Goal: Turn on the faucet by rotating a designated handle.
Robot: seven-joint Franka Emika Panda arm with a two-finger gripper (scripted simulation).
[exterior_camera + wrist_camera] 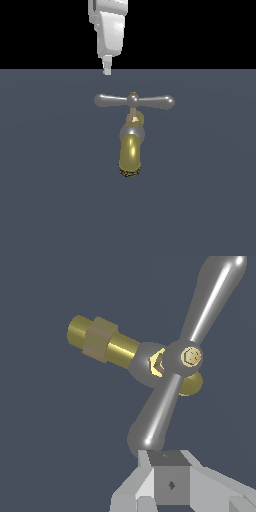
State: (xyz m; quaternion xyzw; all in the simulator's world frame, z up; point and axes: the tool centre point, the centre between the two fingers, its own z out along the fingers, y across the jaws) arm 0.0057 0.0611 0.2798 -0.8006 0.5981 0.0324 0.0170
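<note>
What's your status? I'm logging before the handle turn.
Gripper empty, fingers together, above handle's exterior-left arm. Faucet untouched. Nothing in the way.

**Polished metal on a matt ground**

The faucet (pixel 131 150) has a glossy gold spout like polished brass, a rough, dark speckled rim at its mouth and a smooth silver collar. The handle (pixel 134 101) is sleek silver-grey metal with bright highlights and a small gold cap at its hub. The gripper (pixel 107 70) looks like smooth, matt white plastic. The floor (pixel 50 200) is flat, matt slate-blue.
</note>
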